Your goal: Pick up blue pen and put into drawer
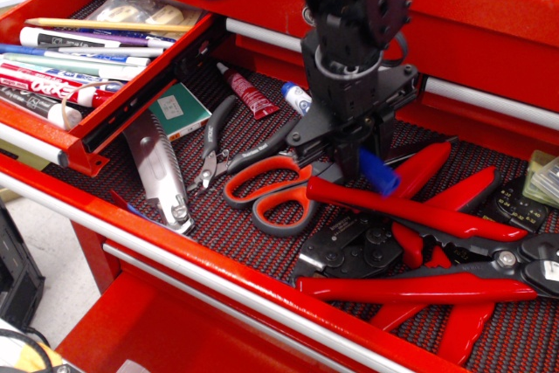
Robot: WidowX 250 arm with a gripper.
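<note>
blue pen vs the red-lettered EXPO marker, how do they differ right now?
The blue pen sits tilted in the gripper, off the mesh; the EXPO marker lies flat in the small drawer.
The blue pen shows blue at both ends; the EXPO marker has red lettering on a white barrel.
The pen's barrel is mostly hidden by the gripper; the EXPO marker's is mostly exposed among other pens.
Both are thick markers.

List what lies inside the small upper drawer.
The small drawer holds a pencil, an EXPO marker, several other markers and plastic packets at the back. Whatever lies beneath them is covered.
</note>
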